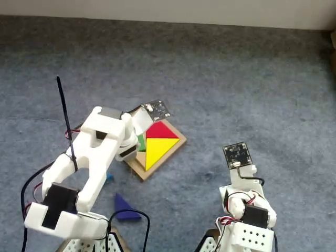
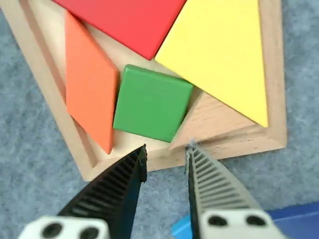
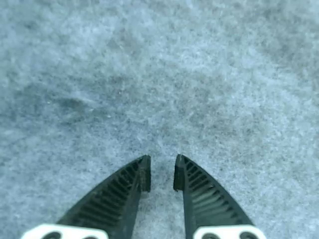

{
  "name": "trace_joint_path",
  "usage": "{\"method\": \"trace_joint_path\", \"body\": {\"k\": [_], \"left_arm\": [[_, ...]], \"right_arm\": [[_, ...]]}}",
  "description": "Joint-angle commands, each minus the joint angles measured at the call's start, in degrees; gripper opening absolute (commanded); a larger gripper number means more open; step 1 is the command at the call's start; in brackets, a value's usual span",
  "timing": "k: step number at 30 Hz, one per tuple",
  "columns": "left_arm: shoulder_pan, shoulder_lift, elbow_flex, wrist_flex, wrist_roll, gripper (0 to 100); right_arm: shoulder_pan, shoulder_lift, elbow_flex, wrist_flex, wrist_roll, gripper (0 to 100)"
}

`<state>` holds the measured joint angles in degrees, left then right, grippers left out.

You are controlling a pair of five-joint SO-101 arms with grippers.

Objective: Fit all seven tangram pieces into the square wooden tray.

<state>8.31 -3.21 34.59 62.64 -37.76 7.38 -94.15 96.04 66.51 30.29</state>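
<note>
The square wooden tray (image 1: 137,167) (image 2: 234,144) lies mid-table. In it are a red triangle (image 1: 160,129) (image 2: 129,20), a yellow triangle (image 1: 157,149) (image 2: 224,45), a green square (image 1: 140,142) (image 2: 152,103) and an orange parallelogram (image 2: 89,84). Bare wood shows beside the green square. My left gripper (image 2: 166,152) hovers over the tray's near rim, open a little, with nothing between its fingers. My right gripper (image 3: 161,174) is slightly open over bare carpet, holding nothing. The right arm (image 1: 244,210) stands at the lower right, away from the tray.
A dark blue triangle (image 1: 125,207) (image 2: 294,219) and a small light blue piece (image 1: 109,177) (image 2: 180,229) lie on the grey-blue carpet near the left arm's base. A black cable (image 1: 65,121) rises beside the left arm. The table's far edge meets a pale wall.
</note>
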Motion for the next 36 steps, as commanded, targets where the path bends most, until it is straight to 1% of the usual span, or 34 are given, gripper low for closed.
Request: {"method": "trace_joint_path", "body": {"k": [1, 3, 6, 10, 12, 15, 18, 20, 23, 29, 33, 36], "left_arm": [[1.5, -6.9, -0.5, 2.8, 0.4, 14], [1.5, -11.5, -0.3, 4.7, 0.4, 14], [1.5, -18.1, -0.1, 4.7, 0.9, 14], [1.6, -20.4, 0.2, 3.6, 5.6, 14], [1.6, -19.6, 2.0, -0.5, 7.3, 14], [1.5, -17.2, 7.0, -10.7, 8.8, 14], [0.7, -14.6, 10.9, -19.7, 8.8, 14], [-0.1, -13.0, 12.2, -24.1, 8.8, 14], [-0.9, -9.8, 12.6, -28.1, 8.9, 14], [1.1, -2.9, 12.3, -29.0, 7.6, 14], [3.1, -2.9, 12.2, -25.2, 1.6, 14], [4.5, -4.2, 12.4, -22.5, 1.2, 14]], "right_arm": [[0.8, -0.1, 3.7, -1.1, 0.4, 9.1], [0.8, -0.1, 3.7, -1.1, 0.4, 9.1], [0.8, -0.1, 3.7, -1.1, 0.4, 9.1], [0.8, -0.1, 3.7, -1.1, 0.4, 9.1], [0.8, -0.1, 3.7, -1.1, 0.4, 9.1], [0.8, -0.1, 3.7, -1.1, 0.4, 9.1], [0.8, -0.1, 3.7, -1.1, 0.4, 9.1], [0.8, -0.1, 3.7, -1.1, 0.4, 9.1], [0.8, -0.1, 3.7, -1.1, 0.4, 9.1], [0.8, -0.1, 3.7, -1.1, 0.4, 9.1], [0.8, -0.1, 3.7, -1.1, 0.4, 9.1], [0.8, -0.1, 3.7, -1.1, 0.4, 9.1]]}}
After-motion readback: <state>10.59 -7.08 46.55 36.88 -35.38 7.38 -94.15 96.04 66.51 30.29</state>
